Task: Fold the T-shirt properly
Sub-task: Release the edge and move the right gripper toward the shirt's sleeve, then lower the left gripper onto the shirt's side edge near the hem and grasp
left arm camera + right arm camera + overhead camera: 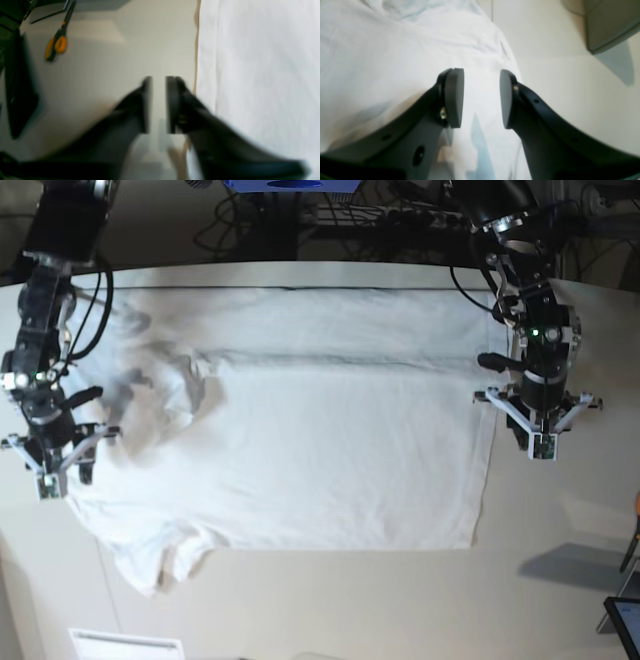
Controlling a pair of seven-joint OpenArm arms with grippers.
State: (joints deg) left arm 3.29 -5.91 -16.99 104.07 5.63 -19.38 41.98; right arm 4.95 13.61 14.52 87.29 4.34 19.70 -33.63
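Note:
The white T-shirt [330, 440] lies spread flat on the off-white table [350, 600], hem toward the base view's right and wrinkled sleeves toward its left. My left gripper [540, 442] hovers at the hem edge. In the left wrist view it [158, 80] is open by a narrow gap over bare table, with the shirt [262, 75] just to its right. My right gripper [52, 478] is at the shirt's left edge. In the right wrist view it [482, 75] is open and empty above the shirt [382, 62].
Orange-handled scissors [56, 45] and a dark flat device [20, 87] lie on the table beyond the hem. A white paper label [125, 645] sits at the front left. A grey box [607, 25] stands near the right arm. Cables run behind the table.

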